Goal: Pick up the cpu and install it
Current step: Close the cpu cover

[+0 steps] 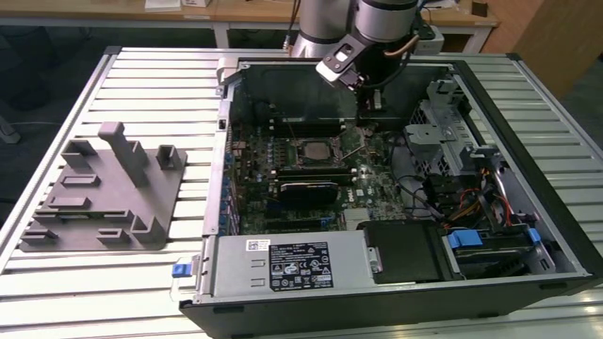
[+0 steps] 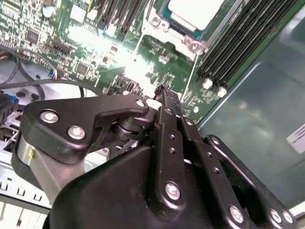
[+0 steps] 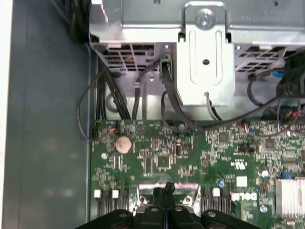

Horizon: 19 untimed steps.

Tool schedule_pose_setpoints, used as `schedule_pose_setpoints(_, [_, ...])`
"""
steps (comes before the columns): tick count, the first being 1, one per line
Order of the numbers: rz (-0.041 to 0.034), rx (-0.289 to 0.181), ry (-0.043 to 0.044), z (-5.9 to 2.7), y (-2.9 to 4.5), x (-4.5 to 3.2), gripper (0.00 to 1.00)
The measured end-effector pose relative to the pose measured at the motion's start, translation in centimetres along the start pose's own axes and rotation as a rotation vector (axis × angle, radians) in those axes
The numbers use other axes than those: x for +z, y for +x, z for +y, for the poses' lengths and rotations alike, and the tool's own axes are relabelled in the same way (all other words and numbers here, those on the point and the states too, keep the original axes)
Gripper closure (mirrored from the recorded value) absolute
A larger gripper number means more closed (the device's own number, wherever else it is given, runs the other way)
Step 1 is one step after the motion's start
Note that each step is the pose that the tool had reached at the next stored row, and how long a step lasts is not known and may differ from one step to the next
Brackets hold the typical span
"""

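The open computer case (image 1: 377, 311) fills the table (image 1: 151, 78) from its middle to the exterior view's right edge. Inside, the cpu (image 1: 314, 150) lies in the motherboard (image 1: 377, 185) socket. The tool (image 1: 363, 123), fingers pressed together on nothing, hangs just beside the socket, between it and the drive cage (image 1: 443, 134). The grey holder block (image 1: 104, 191) stands near the exterior view's left edge.

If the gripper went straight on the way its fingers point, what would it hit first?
Probably the motherboard just beside the socket frame holding the cpu, not the cpu itself. The gripper sits close above that board, though depth is unclear.
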<state>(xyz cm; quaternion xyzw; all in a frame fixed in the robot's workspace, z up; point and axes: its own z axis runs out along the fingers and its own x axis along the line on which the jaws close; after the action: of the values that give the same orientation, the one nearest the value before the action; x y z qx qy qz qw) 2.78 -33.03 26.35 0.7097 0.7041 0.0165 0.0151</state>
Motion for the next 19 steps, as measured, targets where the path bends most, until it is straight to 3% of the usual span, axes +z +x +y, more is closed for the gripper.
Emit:
schedule_pose_setpoints(13, [-0.0001,0.0,0.0002,2.3,0.07,0.96,0.89])
schedule_pose_setpoints(19, [-0.0002,0.0,0.0002,2.63,0.07,1.96,0.89])
